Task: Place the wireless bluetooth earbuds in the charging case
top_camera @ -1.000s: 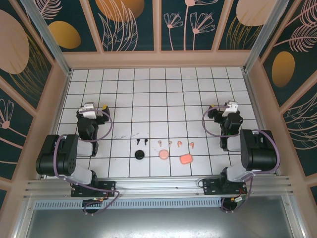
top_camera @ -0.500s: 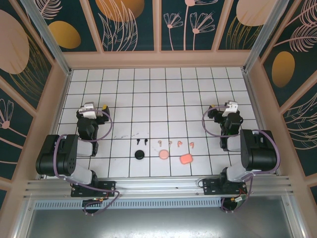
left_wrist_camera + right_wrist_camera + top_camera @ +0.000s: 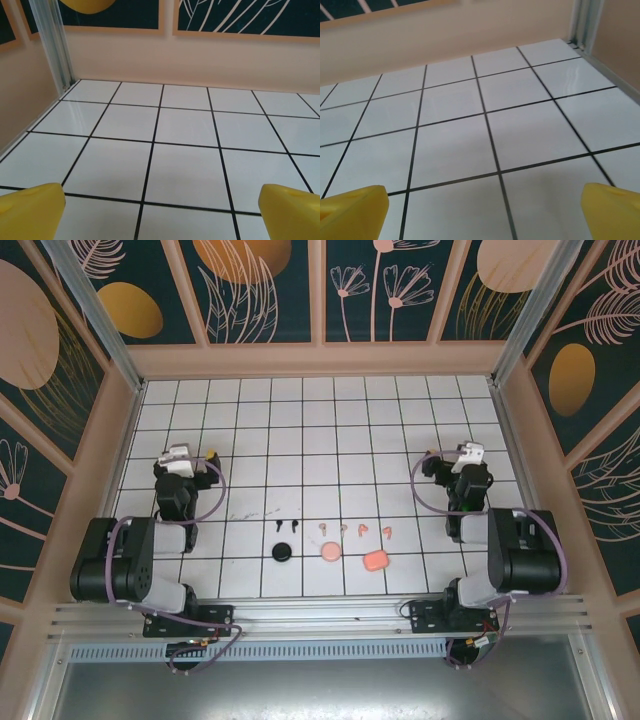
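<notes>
Surveying the worktop (image 3: 320,430): we see a white gridded surface, bare over its far half. All the task's things lie in a band toward the near edge, about midway between the left and right edges. Nothing is seated in a case, so we judge the job at its very start, with all six insertions left.
Walls (image 3: 320,360): peach panels close in the far, left and right edges, well apart from the band.
Left gripper (image 3: 160,220): jaws spread wide and empty, over bare tiles toward the left edge.
Right gripper (image 3: 480,215): likewise wide apart and holding nothing, over bare tiles toward the right edge.
Coral-pink case (image 3: 376,560): oblong, and the nearest to the near edge.
Pale pink case (image 3: 330,551): round, just left of it.
Black case (image 3: 283,553): round, at the left end. We cannot tell whether any of the lids are open.
Black earbuds (image 3: 279,527): two lie loose just beyond their case.
Pale pink earbuds (image 3: 322,529): two lie loose beyond theirs.
Coral-pink earbuds (image 3: 387,532): two lie loose beyond theirs. Nothing blocks our reach. We judge the trouble to be how tiny and closely spaced they are.
</notes>
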